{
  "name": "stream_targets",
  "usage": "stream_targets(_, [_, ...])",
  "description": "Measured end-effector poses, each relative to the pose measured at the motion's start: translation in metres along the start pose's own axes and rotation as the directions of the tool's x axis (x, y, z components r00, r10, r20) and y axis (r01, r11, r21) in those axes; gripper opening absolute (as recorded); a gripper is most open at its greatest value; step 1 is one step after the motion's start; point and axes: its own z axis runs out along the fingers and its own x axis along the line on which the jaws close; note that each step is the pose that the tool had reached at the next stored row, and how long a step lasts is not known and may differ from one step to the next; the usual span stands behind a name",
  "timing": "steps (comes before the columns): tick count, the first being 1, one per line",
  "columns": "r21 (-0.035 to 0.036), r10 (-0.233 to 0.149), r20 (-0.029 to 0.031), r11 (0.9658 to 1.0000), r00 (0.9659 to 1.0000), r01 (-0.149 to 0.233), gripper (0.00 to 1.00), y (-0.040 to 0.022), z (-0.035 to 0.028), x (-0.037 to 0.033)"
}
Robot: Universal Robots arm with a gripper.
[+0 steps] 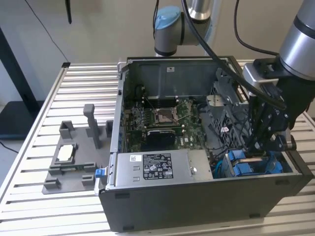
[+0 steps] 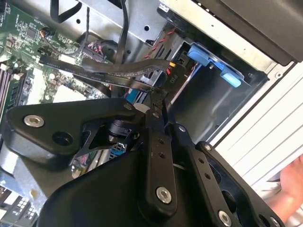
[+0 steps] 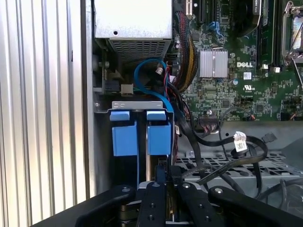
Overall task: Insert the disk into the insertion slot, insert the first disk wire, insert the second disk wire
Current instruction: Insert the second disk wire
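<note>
The disk sits in the insertion slot (image 3: 137, 104), the grey metal cage at the near right corner of the black PC case. Its blue carrier (image 1: 244, 166) (image 3: 158, 138) faces out, with two blue end tabs (image 2: 204, 54). My gripper (image 1: 261, 144) (image 3: 158, 176) hangs inside the case right over the carrier's end. Its fingers (image 2: 152, 118) are pressed together on the end of a flat black disk wire (image 2: 94, 71), which runs back toward the motherboard. A power connector (image 2: 172, 74) with red and yellow leads lies just beyond the fingertips. A blue wire (image 3: 150, 81) loops behind the carrier.
The grey power-supply box (image 1: 152, 165) lies along the case's front wall beside the cage. The motherboard (image 1: 165, 118) fills the middle, and loose black cables (image 3: 236, 144) are draped over the metal floor. A grey fixture tray (image 1: 74, 157) stands on the slatted table at the exterior view's left.
</note>
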Motion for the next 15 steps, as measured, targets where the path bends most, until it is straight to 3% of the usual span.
stream_targets(14, [0.0, 0.001, 0.0005, 1.0, 1.0, -0.001, 0.17, -0.0002, 0.0028, 0.0001])
stream_targets(15, [-0.0002, 0.001, 0.0004, 1.0, 1.0, -0.001, 0.24, -0.0002, 0.0025, 0.0001])
